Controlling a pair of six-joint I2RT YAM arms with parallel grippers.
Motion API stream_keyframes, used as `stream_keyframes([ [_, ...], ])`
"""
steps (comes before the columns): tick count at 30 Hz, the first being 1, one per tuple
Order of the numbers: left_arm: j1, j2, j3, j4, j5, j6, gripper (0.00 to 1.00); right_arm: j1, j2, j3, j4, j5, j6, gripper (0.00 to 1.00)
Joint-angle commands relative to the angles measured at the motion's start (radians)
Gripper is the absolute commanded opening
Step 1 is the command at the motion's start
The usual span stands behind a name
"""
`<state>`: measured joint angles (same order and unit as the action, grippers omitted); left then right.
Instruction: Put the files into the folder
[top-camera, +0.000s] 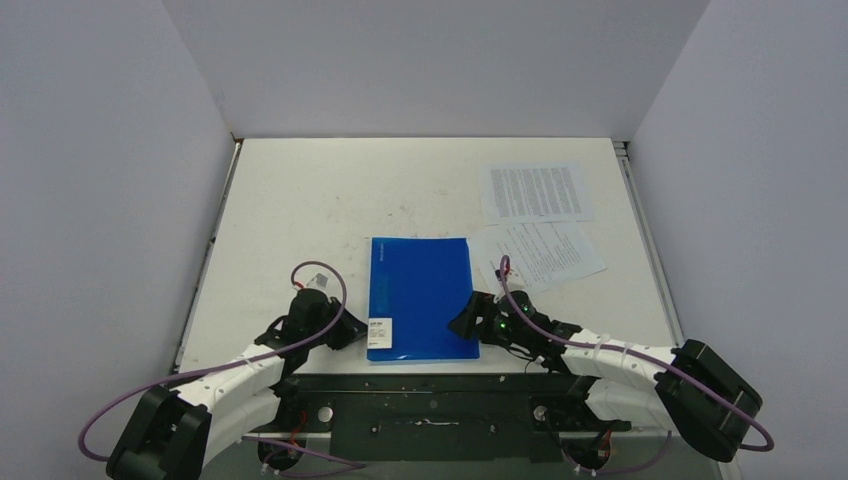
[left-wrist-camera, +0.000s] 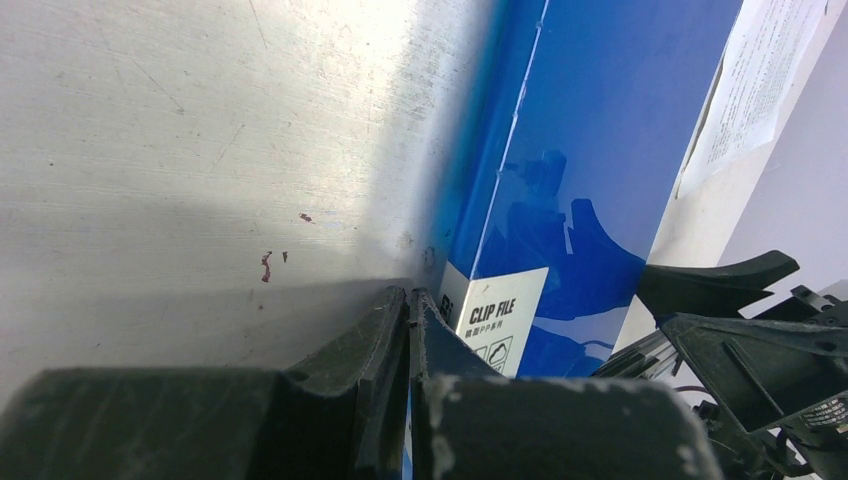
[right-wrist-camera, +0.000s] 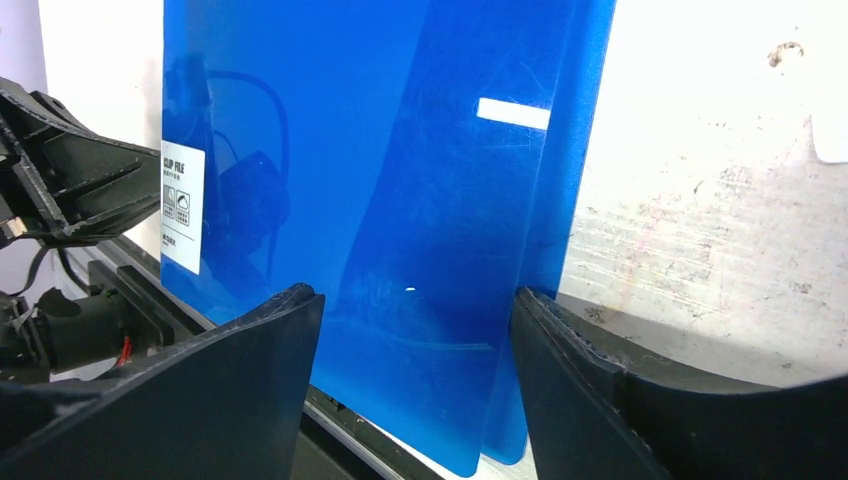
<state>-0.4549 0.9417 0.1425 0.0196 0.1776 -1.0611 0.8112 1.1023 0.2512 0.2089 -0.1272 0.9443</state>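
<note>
The blue folder (top-camera: 420, 297) lies closed at the table's near middle, with its white label (top-camera: 380, 333) at the near left. Its near edge lies just short of the table front. The two files lie at the back right: one sheet (top-camera: 535, 192) farther back and one (top-camera: 540, 255) beside the folder's far right corner. My left gripper (top-camera: 352, 330) is shut, its tips (left-wrist-camera: 410, 292) at the folder's (left-wrist-camera: 590, 150) left edge by the label. A sliver of blue shows in the slit between them. My right gripper (top-camera: 468, 322) is open and straddles the folder's (right-wrist-camera: 400, 170) near right corner (right-wrist-camera: 412, 292).
A black metal rail (top-camera: 430, 385) runs along the table's front edge just in front of the folder. Grey walls close in the left, back and right sides. The bare white tabletop (top-camera: 320, 200) is scuffed.
</note>
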Motion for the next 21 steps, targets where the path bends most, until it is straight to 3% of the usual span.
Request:
stream_keyframes([
  [1, 0.004, 0.036, -0.012, -0.174, -0.072, 0.058, 0.02, 0.003, -0.041, -0.045, 0.108, -0.044, 0.050, 0.66],
  [18, -0.002, 0.031, 0.012, -0.217, -0.075, 0.065, 0.00, -0.001, -0.212, -0.191, 0.307, -0.023, 0.157, 0.19],
  [21, -0.003, 0.019, 0.012, -0.226, -0.075, 0.061, 0.00, -0.001, -0.276, -0.209, 0.305, -0.007, 0.164, 0.15],
])
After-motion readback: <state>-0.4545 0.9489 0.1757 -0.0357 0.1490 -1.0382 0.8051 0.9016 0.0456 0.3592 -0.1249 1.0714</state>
